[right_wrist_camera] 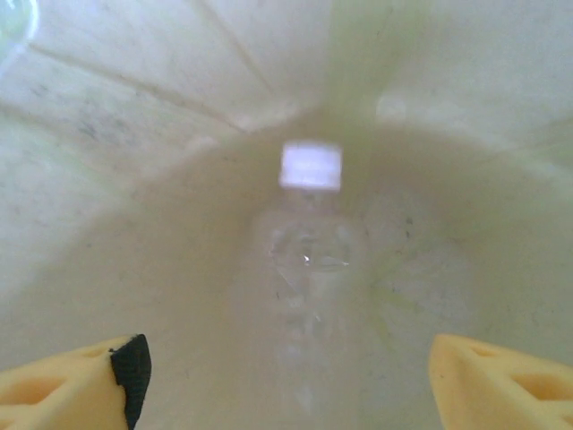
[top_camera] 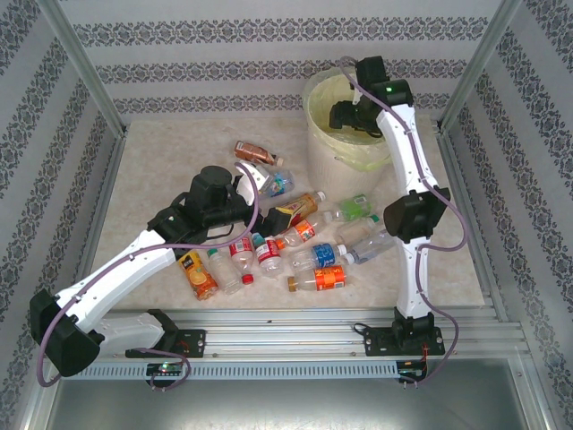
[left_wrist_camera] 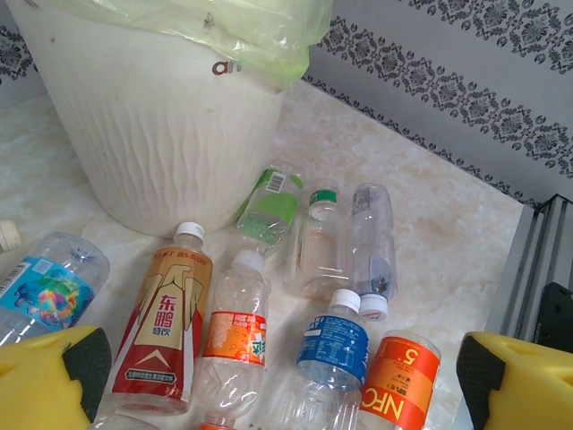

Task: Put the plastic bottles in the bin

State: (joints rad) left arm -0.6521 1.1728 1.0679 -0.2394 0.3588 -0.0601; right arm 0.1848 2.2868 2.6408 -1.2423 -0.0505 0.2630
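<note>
Several plastic bottles lie in a loose pile mid-table, among them a brown-labelled one [top_camera: 253, 152] and an orange juice one [top_camera: 197, 273]. My left gripper [top_camera: 273, 215] hovers open over the pile. In the left wrist view, between its fingers [left_wrist_camera: 282, 376], lie a gold-and-red bottle [left_wrist_camera: 166, 327], an orange-labelled bottle [left_wrist_camera: 235, 336], a blue-labelled bottle [left_wrist_camera: 331, 354] and an orange NFC bottle [left_wrist_camera: 398, 376]. My right gripper [top_camera: 345, 115] is over the mouth of the bin [top_camera: 336, 152]. It is open [right_wrist_camera: 286, 376], and a blurred clear bottle [right_wrist_camera: 309, 251] with a white cap sits below it inside the bin.
The bin [left_wrist_camera: 161, 116] stands at the back right of the table, close behind a green-labelled bottle [left_wrist_camera: 273, 206] and two clear ones [left_wrist_camera: 372, 237]. Metal frame posts and patterned walls enclose the table. A rail [top_camera: 313, 327] runs along the near edge.
</note>
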